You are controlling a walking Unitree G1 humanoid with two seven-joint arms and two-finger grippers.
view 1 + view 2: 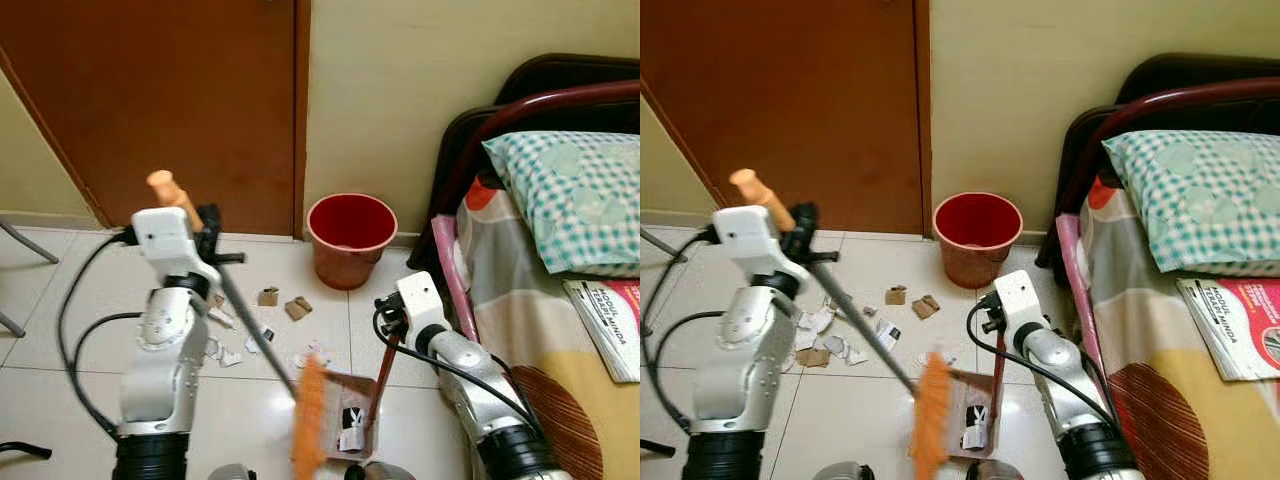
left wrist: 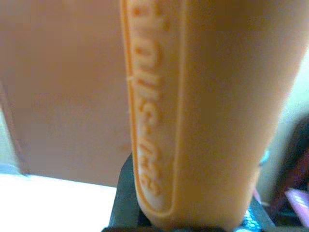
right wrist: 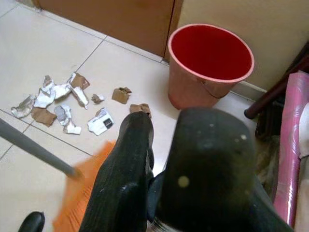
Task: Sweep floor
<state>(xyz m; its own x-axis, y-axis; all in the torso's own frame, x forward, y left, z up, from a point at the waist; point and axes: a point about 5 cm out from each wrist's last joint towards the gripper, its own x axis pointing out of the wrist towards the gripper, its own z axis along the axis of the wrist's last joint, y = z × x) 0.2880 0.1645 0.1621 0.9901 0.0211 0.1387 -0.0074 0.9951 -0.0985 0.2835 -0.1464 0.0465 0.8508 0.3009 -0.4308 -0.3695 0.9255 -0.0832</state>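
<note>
My left gripper point(image 1: 205, 228) is shut on the broom's orange handle point(image 1: 166, 190), which looms close in the left wrist view point(image 2: 193, 111). The grey shaft point(image 1: 252, 325) slants down to blurred orange bristles point(image 1: 311, 418) at the mouth of a brown dustpan point(image 1: 352, 415) with a black-and-white label on it. My right gripper point(image 1: 391, 328) is shut on the dustpan's thin red-brown upright handle point(image 1: 384, 372). Torn paper and cardboard scraps point(image 3: 58, 104) lie on the white tiles to the left of the broom, with two cardboard bits point(image 1: 284, 302) nearer the bucket.
A red bucket point(image 1: 350, 236) stands against the wall beside the brown door point(image 1: 170, 100). A bed point(image 1: 560, 290) with a checked pillow and a magazine runs along the right. Black cables point(image 1: 75, 300) loop by my left arm. A grey chair leg point(image 1: 25, 240) shows at far left.
</note>
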